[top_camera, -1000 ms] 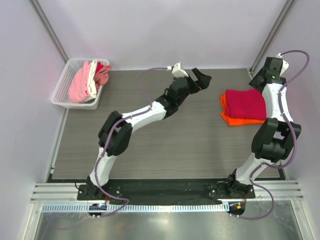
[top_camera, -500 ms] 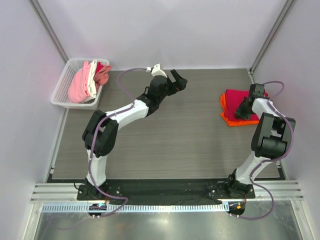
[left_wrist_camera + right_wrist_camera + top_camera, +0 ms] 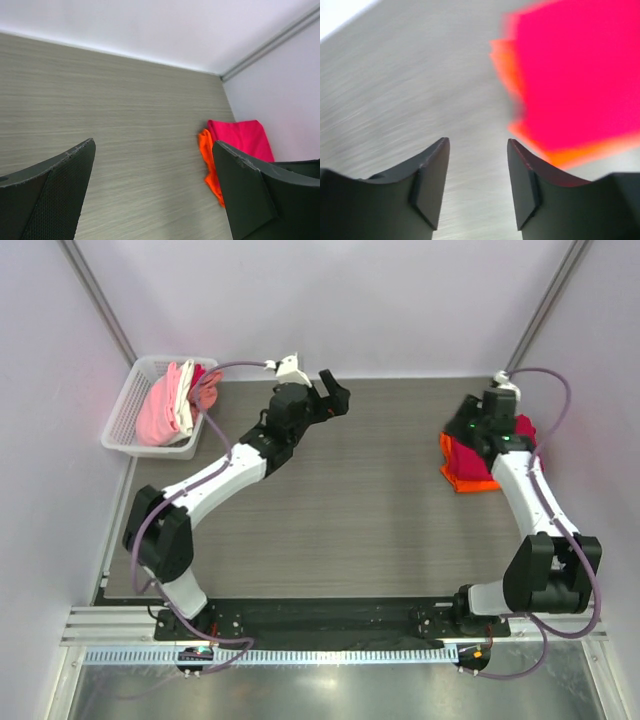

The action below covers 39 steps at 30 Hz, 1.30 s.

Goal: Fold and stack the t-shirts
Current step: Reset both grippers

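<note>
A crimson t-shirt lies folded on a folded orange t-shirt at the right of the table. The stack also shows in the left wrist view, crimson over orange. In the blurred right wrist view the crimson shirt and the orange edge lie to the right of the fingers. My right gripper hovers over the stack's left edge, open and empty. My left gripper is open and empty above the back middle of the table.
A white basket stands at the back left corner. It holds a pink shirt, a white one and a reddish one. Walls close in at the back and at both sides.
My left arm has swung left towards the basket. My right arm has come from the back right corner down over the stack, and its gripper now sits at the stack's left edge.
</note>
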Available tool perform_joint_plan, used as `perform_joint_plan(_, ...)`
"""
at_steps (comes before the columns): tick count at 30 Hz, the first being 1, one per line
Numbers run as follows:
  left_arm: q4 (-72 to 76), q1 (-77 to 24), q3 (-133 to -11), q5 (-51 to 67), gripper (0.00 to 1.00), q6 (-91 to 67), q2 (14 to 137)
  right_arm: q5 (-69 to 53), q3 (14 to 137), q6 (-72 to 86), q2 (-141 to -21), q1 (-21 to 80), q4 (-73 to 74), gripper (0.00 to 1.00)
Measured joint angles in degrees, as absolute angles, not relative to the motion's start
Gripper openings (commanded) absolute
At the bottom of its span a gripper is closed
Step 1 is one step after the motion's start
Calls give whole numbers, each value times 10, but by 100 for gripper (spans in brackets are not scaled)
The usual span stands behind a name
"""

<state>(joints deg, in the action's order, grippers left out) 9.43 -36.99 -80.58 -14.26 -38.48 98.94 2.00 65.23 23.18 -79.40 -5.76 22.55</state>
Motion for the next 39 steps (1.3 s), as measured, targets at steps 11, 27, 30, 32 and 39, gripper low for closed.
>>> perform_joint_plan(11, 72, -345, -588, -255, 100, -296, 822, 89, 611, 223, -822, 163, 24, 99)
perform_joint_plan(27, 24, -345, -383, -310, 100, -312, 538, 104, 417, 226, -582, 169, -37, 100)
perform_joint_plan(30, -27, -345, -371, -310, 100, -325, 480, 97, 381, 234, -532, 169, -32, 100)
perform_joint_plan(32, -53, -345, -355, -310, 99, -329, 444, 95, 350, 241, -507, 169, -15, 100)
perform_joint_plan(39, -116, -345, -282, -311, 100, -356, 355, 147, 308, 272, -479, 169, 69, 100)
